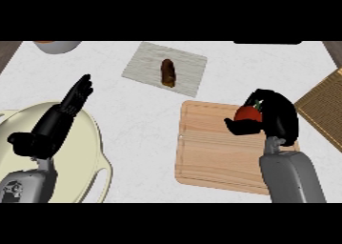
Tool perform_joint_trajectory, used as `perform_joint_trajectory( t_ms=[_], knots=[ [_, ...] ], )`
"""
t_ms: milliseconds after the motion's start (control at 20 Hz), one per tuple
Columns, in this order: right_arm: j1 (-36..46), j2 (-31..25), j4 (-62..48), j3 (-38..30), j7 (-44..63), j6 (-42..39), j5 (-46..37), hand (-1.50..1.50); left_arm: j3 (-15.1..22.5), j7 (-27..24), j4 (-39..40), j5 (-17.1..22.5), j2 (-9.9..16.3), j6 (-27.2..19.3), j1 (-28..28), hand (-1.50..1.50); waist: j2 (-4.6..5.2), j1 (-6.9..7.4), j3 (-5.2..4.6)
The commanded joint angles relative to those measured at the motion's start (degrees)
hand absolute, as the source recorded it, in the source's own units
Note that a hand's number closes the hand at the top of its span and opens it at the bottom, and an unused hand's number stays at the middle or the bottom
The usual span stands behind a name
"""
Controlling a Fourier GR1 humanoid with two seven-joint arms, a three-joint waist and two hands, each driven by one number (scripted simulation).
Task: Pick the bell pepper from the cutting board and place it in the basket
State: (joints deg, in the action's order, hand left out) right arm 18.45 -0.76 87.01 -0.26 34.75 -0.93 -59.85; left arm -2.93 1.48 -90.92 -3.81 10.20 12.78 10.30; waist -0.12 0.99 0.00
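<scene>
The right hand (272, 119) sits at the upper right corner of the wooden cutting board (212, 152), its fingers and thumb curled round the red bell pepper (246, 113). Only the pepper's left side and a bit of green stem show past the black fingers. Whether the pepper rests on the board or is already lifted off it cannot be told from this steep angle.

The woven basket (328, 107) lies at the right edge of the frame, just beside the board's right corner, so the carry is short. To do it well, the hand should probably rise enough for the pepper to pass over the basket's near rim, then travel right and a little up in the frame, keeping its fingers wrapped until the pepper hangs over the basket's inside rather than its edge. Releasing low seems wise, since a rounded pepper could roll.

The left hand (76, 97) rests in the left part of the frame with fingers straight and pointing up, above a cream pot (96, 157) with handles. A grey cloth mat (142, 66) at upper centre carries a small brown item (168, 72), and part of a bowl (57, 46) shows at the upper left; neither is in the path.
</scene>
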Motion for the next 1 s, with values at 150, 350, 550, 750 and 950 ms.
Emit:
perform_joint_trajectory(
  t_ms=[150, 350, 550, 750, 950],
  knots=[
    [9.92, 0.74, 9.59, 11.12, 17.85, 18.31, -1.84, 1.5, 0.54, -0.48, 1.15, -0.74, -0.25, -0.05, 0.77, 0.0, -0.2, 0.13, -0.08],
    [12.63, 0.75, 13.04, 18.09, 30.37, 21.6, -8.96, 1.5, 0.55, -1.08, 0.44, -0.92, -0.58, -0.24, -1.52, 0.0, -0.16, -0.36, -0.08],
    [16.06, 0.75, 18.51, 15.17, 36.96, 12.18, -12.22, 1.5, 0.52, -0.16, 0.87, -2.34, -1.27, -2.13, 0.7, 0.0, -0.13, -1.39, -0.05],
    [20.49, 0.75, 17.16, 11.73, 38.11, 4.32, -16.69, 1.5, -1.21, -1.99, 1.95, -0.31, 0.08, 0.07, -0.48, 0.0, -0.08, -1.33, -0.07],
    [26.39, -0.22, 12.48, 4.07, 35.59, 2.7, -17.7, 1.5, -1.79, -0.54, -0.26, 0.18, 1.11, 0.81, -1.28, 0.0, 0.04, -0.82, -0.05]
  ],
)
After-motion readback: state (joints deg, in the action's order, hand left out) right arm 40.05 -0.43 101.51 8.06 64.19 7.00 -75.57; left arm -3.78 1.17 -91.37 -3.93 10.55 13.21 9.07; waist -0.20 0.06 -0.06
